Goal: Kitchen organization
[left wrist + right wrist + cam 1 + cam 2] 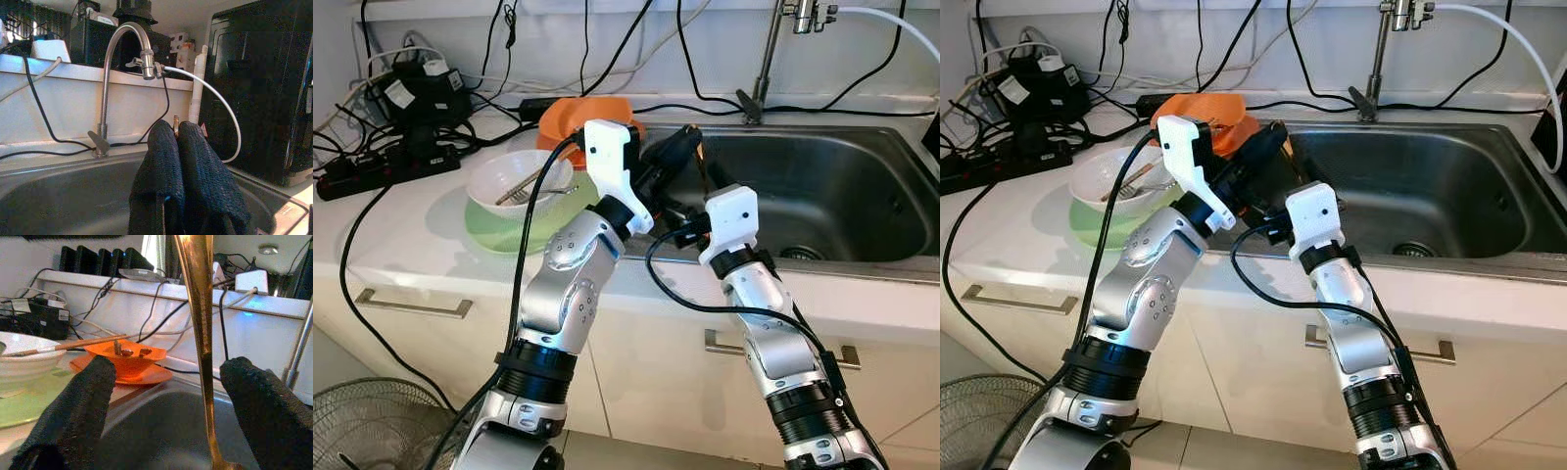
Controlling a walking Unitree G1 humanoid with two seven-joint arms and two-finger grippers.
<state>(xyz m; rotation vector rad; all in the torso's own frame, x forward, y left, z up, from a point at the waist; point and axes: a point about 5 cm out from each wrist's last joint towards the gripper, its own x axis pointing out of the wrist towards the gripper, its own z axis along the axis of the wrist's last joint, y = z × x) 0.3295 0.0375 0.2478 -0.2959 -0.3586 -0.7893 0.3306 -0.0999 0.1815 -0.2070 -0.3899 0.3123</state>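
Observation:
My left gripper (688, 139) hangs over the left end of the steel sink (842, 196), shut on a thin golden utensil (704, 171). In the left wrist view the fingers (195, 161) press together, with a bit of gold metal showing at their tips. My right gripper (168, 371) sits just below and is open. The golden utensil's handle (198, 308) runs upright between its two fingers without touching either. A white bowl (514, 176) holding a fork and chopsticks rests on a green plate (499, 233) on the counter to the left.
An orange bowl on an orange plate (582, 116) sits behind the white bowl. The faucet (767, 54) rises at the sink's back. Power strips and black cables (386, 162) crowd the counter's far left. A floor fan (367, 426) stands at the lower left.

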